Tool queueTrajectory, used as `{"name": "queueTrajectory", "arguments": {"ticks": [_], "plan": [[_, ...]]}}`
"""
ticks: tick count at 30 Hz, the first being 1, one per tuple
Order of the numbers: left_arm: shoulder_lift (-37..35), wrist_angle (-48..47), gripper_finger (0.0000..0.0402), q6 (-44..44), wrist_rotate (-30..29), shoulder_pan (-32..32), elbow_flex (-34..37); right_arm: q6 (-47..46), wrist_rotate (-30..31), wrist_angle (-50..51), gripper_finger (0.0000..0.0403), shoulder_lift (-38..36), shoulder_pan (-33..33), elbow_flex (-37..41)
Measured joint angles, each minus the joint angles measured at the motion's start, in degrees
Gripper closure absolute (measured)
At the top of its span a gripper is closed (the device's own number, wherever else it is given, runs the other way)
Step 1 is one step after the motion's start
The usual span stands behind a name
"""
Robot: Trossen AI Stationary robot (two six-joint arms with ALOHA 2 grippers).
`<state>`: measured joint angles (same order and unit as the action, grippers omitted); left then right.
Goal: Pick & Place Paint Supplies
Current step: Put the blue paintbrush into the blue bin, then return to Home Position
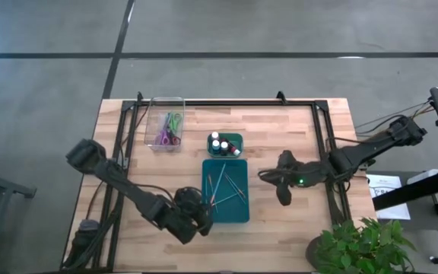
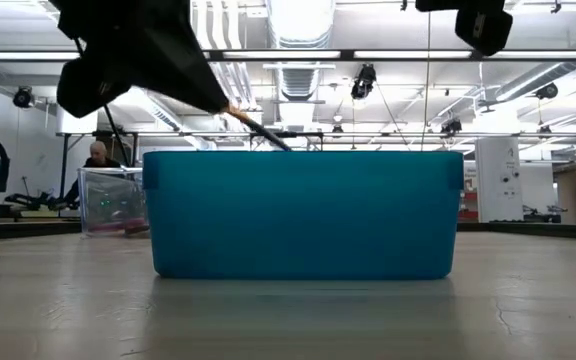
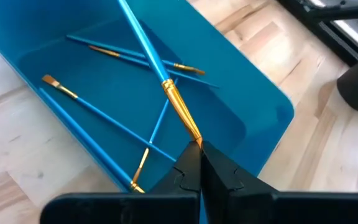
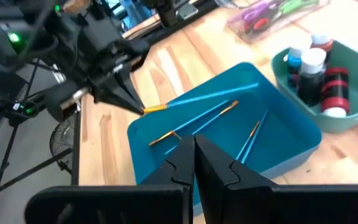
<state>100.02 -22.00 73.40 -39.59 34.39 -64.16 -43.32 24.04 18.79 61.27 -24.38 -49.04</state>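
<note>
Far left on the wooden bench (image 1: 280, 152), near the back edge, stands a clear plastic box (image 1: 165, 122) with the scissors (image 1: 171, 129) inside, green and purple handles showing. In front of it, at the left front corner of the blue tray (image 1: 238, 214), hovers the left tool (image 3: 199, 163), fingers pressed together and clamped on the brush end of one blue paint brush (image 3: 160, 74), just at the golden ferrule. Slants from the tool down over the tray, this brush, without touching the tray floor. Inside the blue tray lie several more thin blue brushes (image 1: 230, 185), crossing each other. Just behind the tray sits a small green bin (image 1: 233, 137) with the paint bottles (image 1: 219, 144), most standing upright, white caps on top, one dark red bottle tipped over. To the right of the tray, above bare bench, waits the right tool (image 1: 284, 196), fingers together, holding nothing. In the low view, beyond the bench, shows a person (image 2: 95, 158).
</note>
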Motion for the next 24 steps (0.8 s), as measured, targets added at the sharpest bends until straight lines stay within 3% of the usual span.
{"name": "queueTrajectory", "arguments": {"ticks": [9, 19, 24], "plan": [[1.78, 3.29, 0.0398, 0.07, 1.02, -0.04, 0.11, 0.47, 1.66, 1.97, 0.0394, -2.73, 0.02, 0.0], [1.78, 3.37, 0.031, -1.47, 0.62, -0.28, 0.33, 0.22, 1.63, 1.97, 0.0394, -2.23, 0.0, 0.0], [1.72, 3.38, 0.0287, -1.53, 0.58, -0.95, 0.33, 0.25, 1.65, 1.92, 0.0394, -2.27, 0.01, 0.0]]}}
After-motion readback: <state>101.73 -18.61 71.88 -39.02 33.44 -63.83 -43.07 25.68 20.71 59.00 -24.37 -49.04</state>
